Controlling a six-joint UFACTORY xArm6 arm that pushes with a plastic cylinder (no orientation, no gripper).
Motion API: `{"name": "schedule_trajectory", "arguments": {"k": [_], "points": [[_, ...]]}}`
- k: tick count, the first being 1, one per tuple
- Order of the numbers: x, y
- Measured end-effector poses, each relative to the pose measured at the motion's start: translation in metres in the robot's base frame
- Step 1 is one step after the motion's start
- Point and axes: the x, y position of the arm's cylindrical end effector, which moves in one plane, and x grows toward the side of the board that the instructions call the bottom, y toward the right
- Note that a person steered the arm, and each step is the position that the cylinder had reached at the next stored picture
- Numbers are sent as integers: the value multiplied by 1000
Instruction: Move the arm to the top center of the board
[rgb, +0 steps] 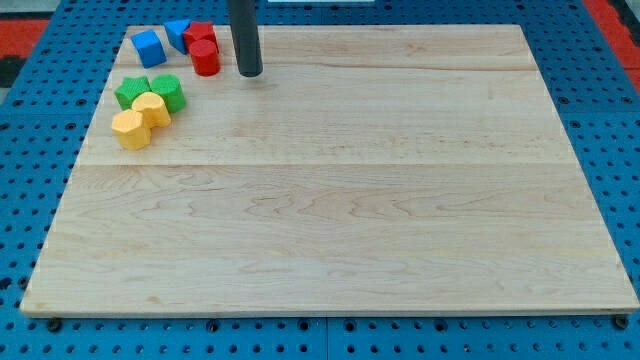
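Observation:
My tip (249, 73) rests on the wooden board (340, 200) near the view's top, left of centre. It stands just right of a red cylinder (205, 57), with a small gap between them. A second red block (199, 35) lies behind that cylinder. Two blue blocks (148, 47) (177, 33) sit further left at the top left corner. Below them are a green block (130, 92) and a green cylinder (167, 92), and two yellow blocks (151, 109) (131, 130). All the blocks are left of the tip.
The board lies on a blue pegboard surface (40, 130) that surrounds it on all sides. A red area (20, 30) shows at the view's top left corner and another at the top right.

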Motion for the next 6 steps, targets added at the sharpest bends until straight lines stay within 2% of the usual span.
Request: {"name": "schedule_trajectory", "arguments": {"k": [2,4,5,6], "points": [[1,3],[-60,57],[-92,44],[-92,27]]}}
